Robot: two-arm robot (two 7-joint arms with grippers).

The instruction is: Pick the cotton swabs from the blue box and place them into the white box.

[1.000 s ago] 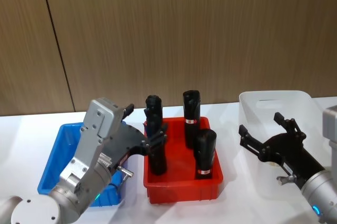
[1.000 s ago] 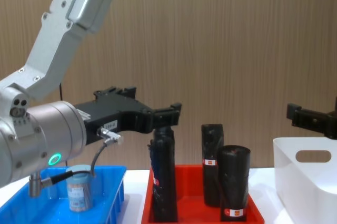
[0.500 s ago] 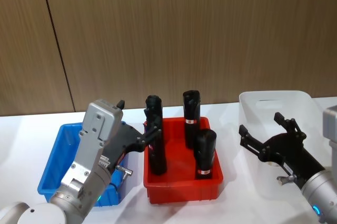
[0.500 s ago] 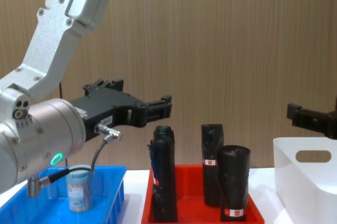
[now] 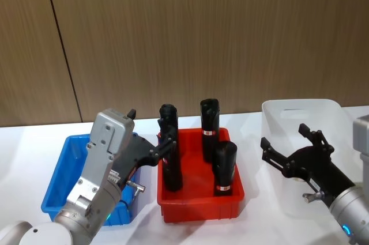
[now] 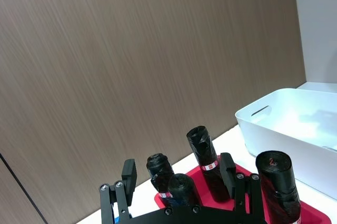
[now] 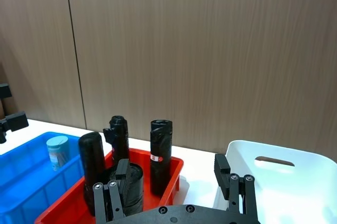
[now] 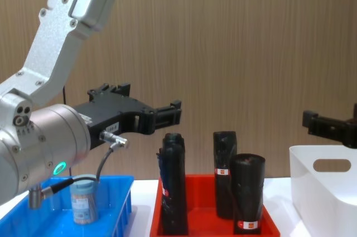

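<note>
The cotton swabs [image 8: 83,201] stand upright in the blue box [image 5: 57,181], below and left of the raised left claw [image 5: 150,132] (fingers apart, empty); the right claw [image 5: 286,136], also spread, hovers farther off.

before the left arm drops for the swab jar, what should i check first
1. left end effector open, nothing held: ok
2. cotton swabs jar upright in the blue box: ok
3. left end effector above that jar: not ok, its fingers hang by the red tray edge
4. gap between its fingers and the nearest black cylinder: cannot tell, they overlap in the head view
5. white box free for the drop: cannot tell, the right end effector, open, hangs over its near side
</note>
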